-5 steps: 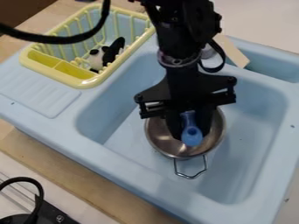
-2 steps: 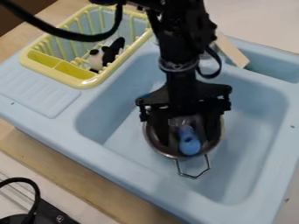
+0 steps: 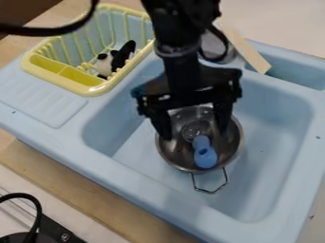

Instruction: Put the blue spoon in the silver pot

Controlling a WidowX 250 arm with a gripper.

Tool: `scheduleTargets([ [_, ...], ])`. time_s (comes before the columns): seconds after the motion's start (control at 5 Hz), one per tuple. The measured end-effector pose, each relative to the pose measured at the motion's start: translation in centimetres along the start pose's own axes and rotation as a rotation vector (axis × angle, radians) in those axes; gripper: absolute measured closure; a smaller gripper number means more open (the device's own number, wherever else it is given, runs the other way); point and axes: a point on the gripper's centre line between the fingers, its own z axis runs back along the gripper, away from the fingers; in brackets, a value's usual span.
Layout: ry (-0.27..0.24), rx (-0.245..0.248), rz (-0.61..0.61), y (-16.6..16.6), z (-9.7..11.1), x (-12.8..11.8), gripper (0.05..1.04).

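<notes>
We see the blue spoon [image 3: 204, 154] inside the silver pot [image 3: 170, 155], on the side nearest the wire handle [image 3: 213, 191], its rounded blue end towards us. The gripper [image 3: 194, 134] hangs over the pot from the top edge of our view, and we find its two fingers spread well apart, one on each side, with the spoon between and below them and neither finger pinching it. The pot stands in the basin of the light blue sink [image 3: 254, 201], its wire handle pointing towards the near side. At upper left we see a yellow rack [image 3: 95, 89] with a black-and-white toy [image 3: 117, 59] in it. A beige slab [image 3: 251, 54] leans at the sink's far side. Under the sink we make out the wooden worktop [image 3: 76, 190].
</notes>
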Motion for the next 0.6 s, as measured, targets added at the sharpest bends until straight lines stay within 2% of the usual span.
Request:
scheduleTargets([
  [0.2, -0.065, -0.014, -0.001, 0.7, 1.7, 0.4, 0.085],
  [0.4, -0.118, 0.002, 0.016, 2.4, 2.3, 1.0, 0.085],
  [0.6, -0.150, 0.028, 0.044, 3.3, 2.4, 1.8, 0.085],
])
